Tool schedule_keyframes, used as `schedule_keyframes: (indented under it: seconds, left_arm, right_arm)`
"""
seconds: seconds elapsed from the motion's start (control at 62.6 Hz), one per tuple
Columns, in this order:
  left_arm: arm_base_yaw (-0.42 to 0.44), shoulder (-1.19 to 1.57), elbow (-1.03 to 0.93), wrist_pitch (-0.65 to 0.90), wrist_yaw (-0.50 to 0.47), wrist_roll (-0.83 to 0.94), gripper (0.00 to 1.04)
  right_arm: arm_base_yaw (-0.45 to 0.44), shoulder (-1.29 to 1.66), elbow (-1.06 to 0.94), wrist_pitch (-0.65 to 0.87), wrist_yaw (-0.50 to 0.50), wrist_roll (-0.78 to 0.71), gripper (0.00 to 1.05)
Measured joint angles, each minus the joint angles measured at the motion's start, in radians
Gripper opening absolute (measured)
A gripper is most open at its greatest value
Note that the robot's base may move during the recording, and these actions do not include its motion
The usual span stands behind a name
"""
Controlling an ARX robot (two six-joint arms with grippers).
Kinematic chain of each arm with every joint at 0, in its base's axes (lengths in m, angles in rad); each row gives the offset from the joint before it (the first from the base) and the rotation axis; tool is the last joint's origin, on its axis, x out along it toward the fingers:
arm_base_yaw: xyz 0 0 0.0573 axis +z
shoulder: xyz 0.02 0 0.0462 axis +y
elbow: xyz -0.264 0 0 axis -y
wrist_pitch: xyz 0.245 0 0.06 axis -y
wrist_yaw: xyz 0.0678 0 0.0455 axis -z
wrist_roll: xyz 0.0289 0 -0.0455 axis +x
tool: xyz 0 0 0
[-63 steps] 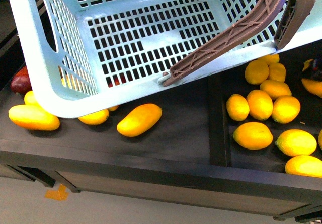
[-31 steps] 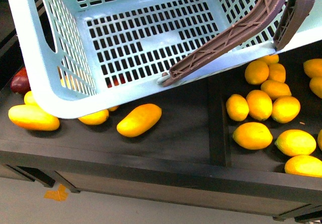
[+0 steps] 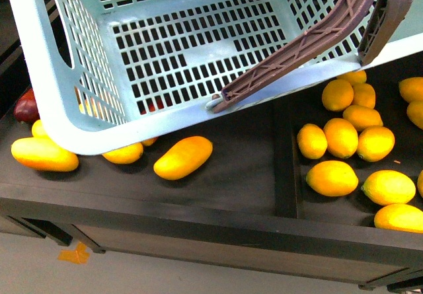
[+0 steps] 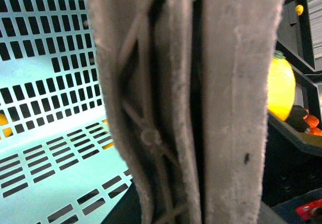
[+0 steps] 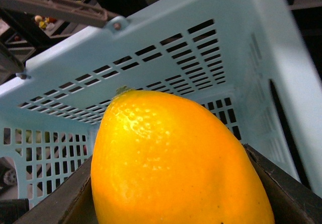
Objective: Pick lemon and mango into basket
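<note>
The light teal basket [image 3: 178,49] hangs tilted over the shelf, its inside bare, and fills the upper part of the front view. My left gripper [image 4: 193,113] is shut on its brown handle [image 3: 297,46]; the grey pads [image 4: 236,103] press against the handle. My right gripper [image 5: 176,204] is shut on the lemon [image 5: 171,158], a plump yellow-orange fruit held over the basket's open top. The dark red mango [image 3: 26,108] lies at the shelf's far left, partly behind the basket's corner. Neither gripper shows in the front view.
Yellow-orange mangoes [image 3: 183,156] lie on the left shelf section under the basket. Several lemons [image 3: 342,137] crowd the right section, beyond a dark divider [image 3: 287,162]. The shelf's front edge [image 3: 198,218] runs below them.
My right gripper, seen a second ago at the front view's right edge over the lemons, has gone out of that view. The basket has barely shifted.
</note>
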Motion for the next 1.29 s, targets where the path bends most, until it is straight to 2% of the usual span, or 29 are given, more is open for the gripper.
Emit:
schedule_keyframes:
  seconds: [0.128,0.335,0.543,0.607,0.623,0.655,0.799,1.022,1.166,1.198,1.246,1.294]
  left_arm:
    - [0.0,0.0,0.0,0.0,0.001,0.0,0.16]
    - [0.0,0.0,0.0,0.0,0.0,0.0,0.16]
    - [-0.001,0.0,-0.003,0.0,-0.001,-0.006,0.16]
    - [0.0,0.0,-0.003,0.0,-0.003,-0.006,0.16]
    - [0.001,0.0,-0.003,0.0,-0.005,-0.006,0.16]
    - [0.002,0.0,-0.003,0.0,-0.006,-0.003,0.16]
    - [-0.003,0.0,-0.003,0.0,0.003,-0.008,0.16]
    - [0.0,0.0,-0.003,0.0,-0.002,-0.006,0.16]
    - [0.0,0.0,-0.003,0.0,0.001,-0.007,0.16]
    - [0.0,0.0,-0.003,0.0,0.0,-0.007,0.16]
    - [0.0,0.0,-0.003,0.0,-0.001,-0.006,0.16]
    - [0.001,0.0,-0.003,0.0,-0.001,-0.006,0.16]
  right_arm:
    - [0.058,0.045,0.015,-0.003,0.068,-0.007,0.68]
    - [0.068,0.069,0.015,0.049,0.171,0.027,0.97]
    - [0.01,-0.032,-0.041,0.122,0.329,0.023,0.96]
    - [-0.006,-0.074,-0.093,0.214,0.441,-0.05,0.88]
    - [-0.016,-0.101,-0.132,0.267,0.486,-0.09,0.83]
    - [-0.028,-0.139,-0.186,0.318,0.503,-0.157,0.76]
    - [-0.058,-0.268,-0.441,0.421,0.475,-0.264,0.41]
    - [-0.091,-0.406,-0.632,0.468,0.447,-0.283,0.03]
    - [-0.107,-0.484,-0.721,0.472,0.422,-0.288,0.02]
    - [-0.132,-0.508,-0.743,0.471,0.383,-0.289,0.02]
    - [-0.158,-0.551,-0.777,0.465,0.375,-0.289,0.02]
    - [-0.166,-0.571,-0.793,0.462,0.374,-0.29,0.14]
